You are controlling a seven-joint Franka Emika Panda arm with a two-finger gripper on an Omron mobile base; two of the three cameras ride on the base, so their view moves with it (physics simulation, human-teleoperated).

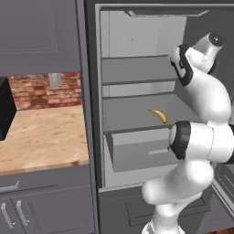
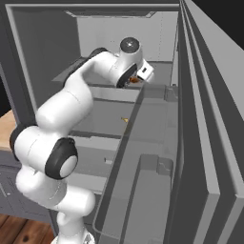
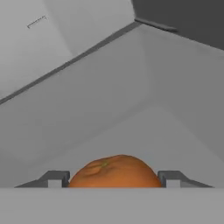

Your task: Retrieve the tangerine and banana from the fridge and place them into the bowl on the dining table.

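The hand is spread wide inside the fridge, its two dark fingertips standing one to each side of the tangerine. The fruit sits between them, and no gap shows on either side, so the fingers seem to meet it; whether they touch it cannot be told for sure. From the right base camera the hand is seen at an upper shelf, on the right side of the fridge interior, with a speck of orange, the tangerine, just below the white wrist. In the hand camera the pale grey shelf floor runs away behind the fruit to the back wall of the compartment.

One tangerine is in sight. One banana is in sight as well: it lies on the shelf below, curved and yellow, well apart from the hand, and shows in the right base camera as a tiny yellow mark. Under that shelf is one pale grey drawer.

The fridge door stands open to the right, its inner bins facing the arm. To the left of the fridge is a wooden table with a brick wall behind it and grey cabinets beneath.
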